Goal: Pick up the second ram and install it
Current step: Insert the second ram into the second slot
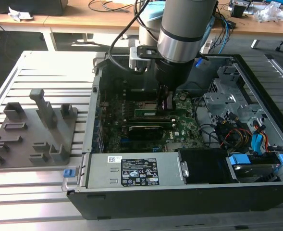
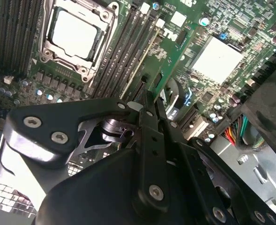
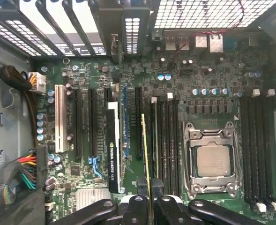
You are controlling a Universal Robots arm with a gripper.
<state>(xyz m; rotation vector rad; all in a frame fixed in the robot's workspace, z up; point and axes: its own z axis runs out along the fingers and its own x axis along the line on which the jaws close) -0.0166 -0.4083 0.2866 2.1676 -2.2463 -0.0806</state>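
My gripper (image 1: pixel 166 108) reaches down into the open computer case (image 1: pixel 95 101) and is shut on the second ram (image 1: pixel 145 113), a thin green stick. In the first wrist view the stick (image 3: pixel 144 150) (image 2: pixel 138 70) shows edge-on between the black fingers (image 3: pixel 137 206). It runs parallel to the black memory slots (image 3: pixel 166 140) beside the CPU socket (image 3: pixel 212 159) (image 2: pixel 77 33). It lies over the slot farthest from the socket. I cannot tell whether it touches the slot. The gripper (image 3: pixel 149 199) (image 2: pixel 152 105) holds it upright on its long edge.
A long black card (image 3: pixel 113 145) stands in an expansion slot just in front of the stick in the exterior view. Bundled cables (image 1: pixel 237 134) and a drive cage (image 1: pixel 227 91) crowd the exterior view's right. A grey parts fixture (image 1: pixel 30 130) lies outside the case at the left, and the power supply (image 1: pixel 131 173) sits at the front.
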